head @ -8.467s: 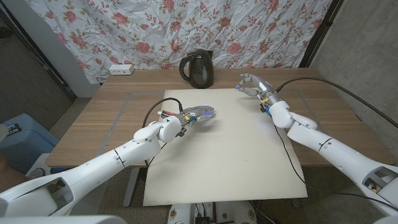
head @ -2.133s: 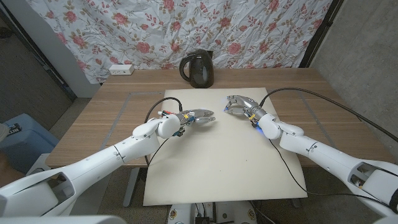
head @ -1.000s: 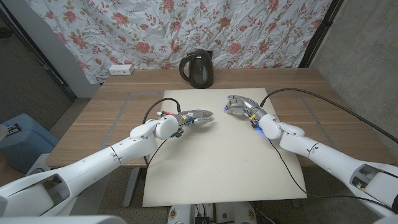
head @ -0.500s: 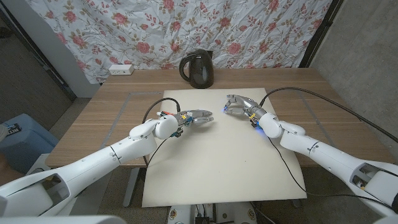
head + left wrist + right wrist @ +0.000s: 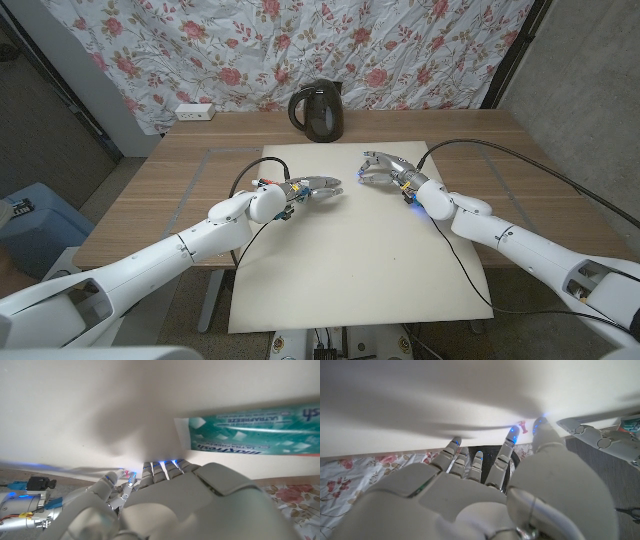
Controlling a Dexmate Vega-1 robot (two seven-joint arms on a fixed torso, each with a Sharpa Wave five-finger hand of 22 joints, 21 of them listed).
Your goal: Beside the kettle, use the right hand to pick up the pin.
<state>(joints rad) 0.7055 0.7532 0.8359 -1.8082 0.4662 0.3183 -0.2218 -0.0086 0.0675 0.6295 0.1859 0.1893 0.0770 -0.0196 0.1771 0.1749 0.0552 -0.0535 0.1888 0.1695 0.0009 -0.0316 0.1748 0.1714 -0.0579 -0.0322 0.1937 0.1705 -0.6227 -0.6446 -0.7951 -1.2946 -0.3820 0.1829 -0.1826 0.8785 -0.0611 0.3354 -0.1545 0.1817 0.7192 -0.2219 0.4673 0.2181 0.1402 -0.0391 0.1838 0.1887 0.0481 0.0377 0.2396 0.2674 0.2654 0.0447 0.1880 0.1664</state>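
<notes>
**Right hand over the pin, short of the kettle**

Open white mat (image 5: 350,260) is being left free toward the surface's near edge. The left hand (image 5: 318,187) is being kept on the mat, its grasp unclear. The right hand (image 5: 383,168) is being held with fingers spread, empty, over the small red pin (image 5: 522,426). The black kettle (image 5: 318,111) is being left standing beyond.

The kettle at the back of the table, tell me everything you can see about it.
The kettle is dark, glossy and rounded, plastic by its look, with a loop handle on its left side and a closed lid. It stands upright on the bare wooden table, just beyond the far edge of the cream mat and in front of the floral cloth. Neither hand touches it; the right hand is over the mat, nearer the camera and to its right.
</notes>
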